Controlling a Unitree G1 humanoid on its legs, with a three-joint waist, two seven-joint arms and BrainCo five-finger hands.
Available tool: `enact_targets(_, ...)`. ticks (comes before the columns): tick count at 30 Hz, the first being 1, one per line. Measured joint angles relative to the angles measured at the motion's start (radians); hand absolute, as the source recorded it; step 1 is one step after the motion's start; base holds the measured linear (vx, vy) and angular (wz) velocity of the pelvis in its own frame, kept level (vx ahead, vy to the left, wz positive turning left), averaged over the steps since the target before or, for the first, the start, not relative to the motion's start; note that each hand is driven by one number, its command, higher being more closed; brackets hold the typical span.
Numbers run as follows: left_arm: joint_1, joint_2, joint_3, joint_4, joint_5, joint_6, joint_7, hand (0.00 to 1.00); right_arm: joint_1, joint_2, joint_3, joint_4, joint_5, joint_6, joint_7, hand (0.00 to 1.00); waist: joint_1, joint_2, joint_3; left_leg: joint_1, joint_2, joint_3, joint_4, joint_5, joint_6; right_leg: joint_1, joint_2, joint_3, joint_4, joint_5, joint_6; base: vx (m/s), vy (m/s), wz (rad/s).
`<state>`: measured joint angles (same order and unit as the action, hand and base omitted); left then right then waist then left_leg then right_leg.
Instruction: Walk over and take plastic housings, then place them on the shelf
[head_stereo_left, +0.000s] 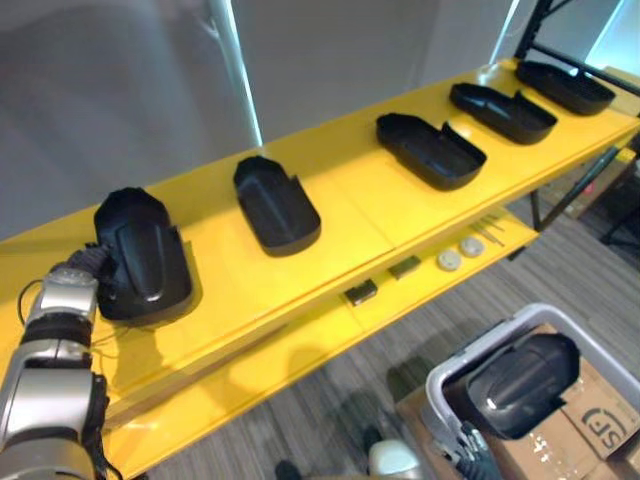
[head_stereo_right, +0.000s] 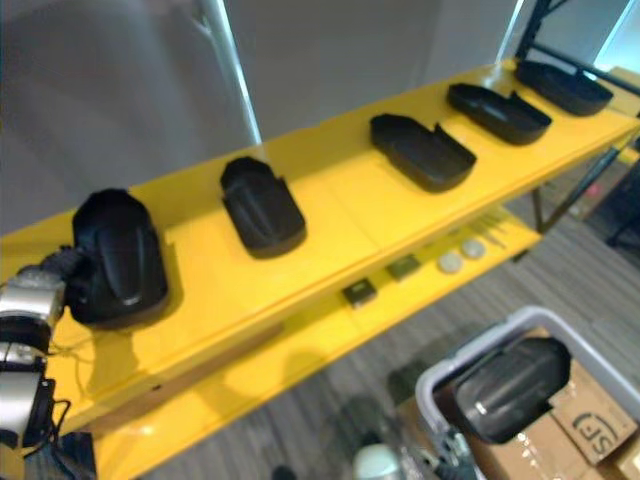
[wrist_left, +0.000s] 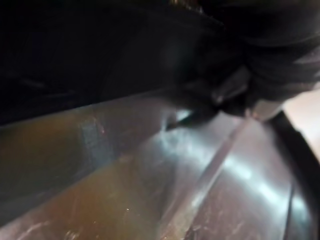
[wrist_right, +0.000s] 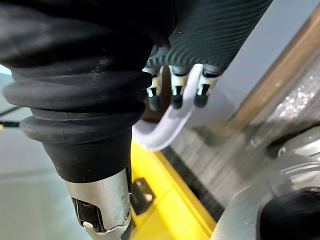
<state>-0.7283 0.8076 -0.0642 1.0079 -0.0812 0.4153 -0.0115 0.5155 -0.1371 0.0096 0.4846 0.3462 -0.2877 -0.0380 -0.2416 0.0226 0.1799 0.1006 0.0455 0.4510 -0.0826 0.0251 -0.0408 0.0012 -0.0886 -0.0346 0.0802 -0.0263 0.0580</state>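
Several black plastic housings lie in a row on the yellow shelf. My left hand is against the leftmost housing; its fingers are at the housing's left edge. The left wrist view looks along that glossy housing from very close. Further along lie four more housings. One more housing rests in a white basket at the lower right. My right hand is open at the basket's white handle.
The basket stands on cardboard boxes. A lower yellow board carries two small dark blocks and two pale discs. A grey wall rises behind the shelf, and a black rack frame stands at the far right.
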Motion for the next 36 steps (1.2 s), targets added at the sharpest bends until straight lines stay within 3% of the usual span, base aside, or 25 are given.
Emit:
enact_targets(3,0.000,0.000,0.000,0.000,-0.001,-0.002,0.012,1.00,0.000,-0.003,0.002,-0.009,0.002,0.000,0.002,0.00,-0.001,0.001,0.010,-0.012,0.001,-0.002,-0.004,-0.006,0.001,-0.004,0.000,0.002,-0.002,0.000,0.000,0.00,0.000,0.00)
enact_targets(11,-0.019,0.011,0.000,0.004,-0.052,-0.008,0.050,1.00,0.000,-0.015,0.001,-0.046,0.015,0.000,-0.004,0.00,-0.002,-0.033,0.041,-0.048,-0.001,-0.004,0.001,-0.003,0.005,-0.039,-0.001,0.007,0.000,0.007,0.002,0.01,0.006,0.02)
enact_targets(15,-0.044,0.015,0.000,0.003,-0.065,-0.017,0.070,1.00,-0.002,-0.015,0.002,-0.071,0.015,0.000,-0.003,0.00,0.002,-0.034,0.077,-0.070,0.007,-0.006,0.071,-0.042,0.011,-0.035,-0.006,0.010,0.000,0.007,0.002,0.03,0.013,0.00)
enact_targets(16,-0.050,0.016,0.000,0.003,-0.069,-0.021,0.072,0.00,-0.003,-0.016,0.002,-0.082,0.019,0.000,-0.003,0.00,0.004,-0.032,0.086,-0.078,0.012,-0.005,0.094,-0.054,0.011,-0.034,-0.006,0.012,0.002,0.007,0.002,0.00,0.000,0.00)
enact_targets(22,-0.052,0.016,0.000,0.003,-0.076,-0.050,0.090,0.00,-0.013,-0.019,0.003,-0.083,0.033,0.000,-0.002,0.00,0.003,-0.035,0.090,-0.116,0.034,-0.006,0.171,-0.098,0.010,-0.035,-0.001,0.015,0.005,0.002,-0.006,0.00,-0.002,-0.01)
enact_targets(26,-0.066,0.019,0.000,-0.007,-0.075,-0.080,0.127,0.00,-0.023,-0.021,0.003,-0.083,0.033,-0.002,0.001,0.00,0.004,-0.035,0.130,-0.129,0.043,-0.007,0.201,-0.113,0.010,-0.039,0.001,0.015,0.015,-0.002,-0.010,-0.02,0.002,0.00)
enact_targets(36,-0.077,0.032,0.000,-0.023,-0.074,-0.081,0.161,0.00,-0.031,-0.021,0.003,-0.083,0.033,-0.016,0.015,0.00,0.000,-0.033,0.135,-0.154,0.050,-0.013,0.239,-0.127,0.012,-0.052,0.002,0.013,0.026,-0.002,-0.010,0.00,0.000,0.00)
